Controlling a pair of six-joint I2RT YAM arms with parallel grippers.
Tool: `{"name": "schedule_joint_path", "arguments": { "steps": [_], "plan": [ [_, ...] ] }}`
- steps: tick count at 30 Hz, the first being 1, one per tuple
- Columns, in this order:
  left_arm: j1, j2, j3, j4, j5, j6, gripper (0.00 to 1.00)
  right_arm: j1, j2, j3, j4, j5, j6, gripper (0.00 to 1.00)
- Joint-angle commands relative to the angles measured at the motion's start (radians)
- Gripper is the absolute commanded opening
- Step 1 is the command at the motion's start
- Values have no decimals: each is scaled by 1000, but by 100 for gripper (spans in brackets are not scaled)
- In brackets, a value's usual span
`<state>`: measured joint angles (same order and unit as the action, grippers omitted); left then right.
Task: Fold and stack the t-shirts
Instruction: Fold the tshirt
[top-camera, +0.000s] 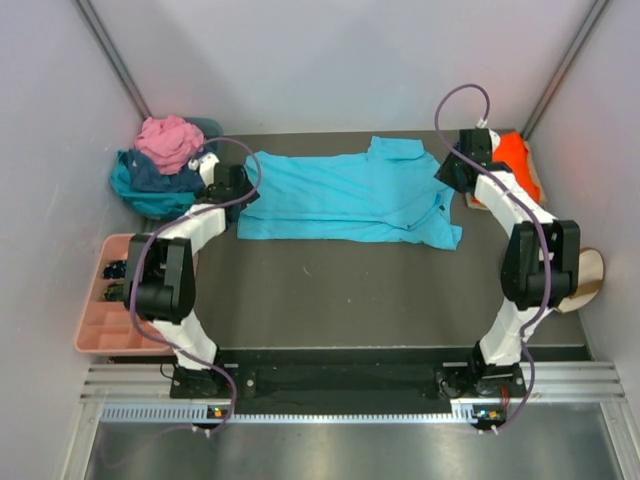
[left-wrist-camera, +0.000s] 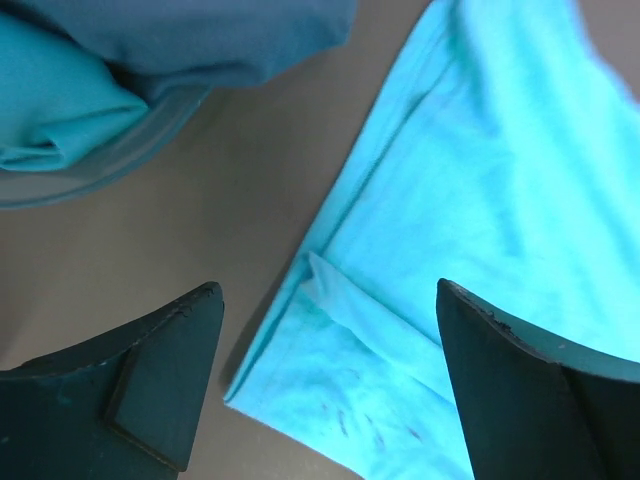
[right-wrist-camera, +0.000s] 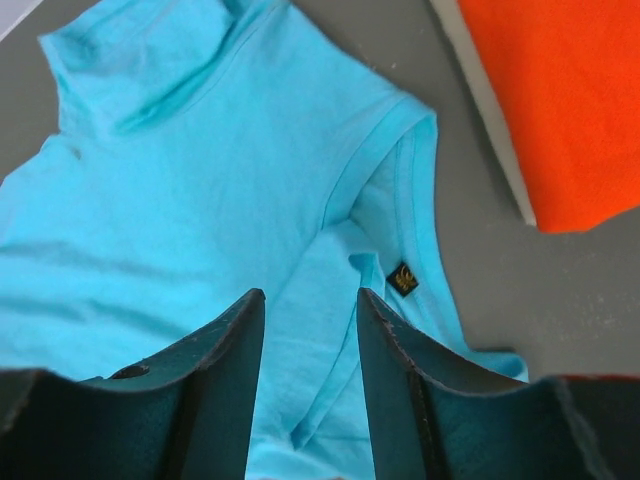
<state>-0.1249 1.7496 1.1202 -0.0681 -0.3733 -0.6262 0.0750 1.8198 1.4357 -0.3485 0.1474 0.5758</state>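
Spanning left-to-right before you: bright turquoise cloth t-shirt | left gripper at hem, jaws wide apart | right gripper at collar, jaws narrowly apart

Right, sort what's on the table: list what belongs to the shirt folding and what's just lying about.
Belongs to the job:
turquoise shirt, spread flat in the middle
orange shirt, far right
heap of shirts, pink, navy and teal, far left

Just lying about:
pink tray, left edge
cream bag, right edge
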Motion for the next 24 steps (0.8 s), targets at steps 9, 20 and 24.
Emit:
{"name": "schedule_joint_path", "arguments": {
  "steps": [9,20,24],
  "plan": [
    [-64,-217,-172,120,68,-24,94,107,-211,-231,0,-143,-36,40],
    [-71,-242,-223,120,74,-26,97,163,-165,-293,13,-143,-25,38],
    [-71,-243,-229,116,74,-26,97,163,-134,-287,9,-143,-27,40]
  ]
}}
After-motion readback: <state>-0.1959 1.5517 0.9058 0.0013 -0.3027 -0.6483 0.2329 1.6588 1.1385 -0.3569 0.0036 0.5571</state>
